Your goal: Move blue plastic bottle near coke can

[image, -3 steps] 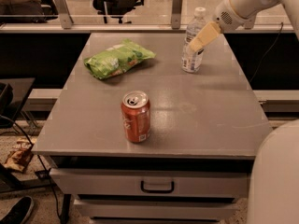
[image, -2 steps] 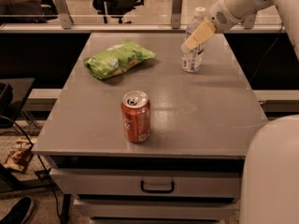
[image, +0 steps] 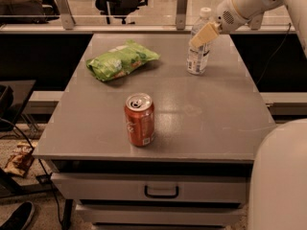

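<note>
The blue plastic bottle [image: 198,56] stands upright at the far right of the grey table [image: 206,119]; it is clear, with a white cap and a white label. The coke can [image: 140,120] stands upright near the table's front, left of centre, well apart from the bottle. My gripper [image: 204,34] reaches in from the upper right on its white arm. It sits at the bottle's upper part and overlaps it just below the cap. The bottle's base rests on the table.
A green chip bag [image: 120,60] lies at the far left of the table. A drawer with a dark handle [image: 161,191] is under the table's front edge. My white base [image: 280,176] fills the lower right. Chairs and a railing stand behind the table.
My gripper has moved a little, staying at the bottle's upper part. The bottle, can and chip bag have not moved.
</note>
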You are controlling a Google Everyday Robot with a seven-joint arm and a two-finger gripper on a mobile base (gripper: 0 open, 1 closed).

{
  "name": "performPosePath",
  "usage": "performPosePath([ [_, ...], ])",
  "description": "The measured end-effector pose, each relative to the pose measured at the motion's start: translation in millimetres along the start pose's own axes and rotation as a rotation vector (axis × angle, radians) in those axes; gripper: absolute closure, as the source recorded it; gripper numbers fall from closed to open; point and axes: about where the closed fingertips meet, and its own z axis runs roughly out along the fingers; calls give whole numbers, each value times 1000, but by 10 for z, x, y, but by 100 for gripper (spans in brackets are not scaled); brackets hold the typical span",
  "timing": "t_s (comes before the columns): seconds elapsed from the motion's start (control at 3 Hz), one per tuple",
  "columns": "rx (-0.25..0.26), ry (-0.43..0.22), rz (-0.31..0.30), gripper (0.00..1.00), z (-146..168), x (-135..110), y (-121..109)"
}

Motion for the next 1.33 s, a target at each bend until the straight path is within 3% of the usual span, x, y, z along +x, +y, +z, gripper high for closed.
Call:
performPosePath([
  [0.33, -15, -22, -18, 69, -132, -52, 120],
  [0.67, -36, -75, -82, 98, -410, -172, 439],
  [1.33, -133, -157, -193, 100, -702, -156, 1254],
])
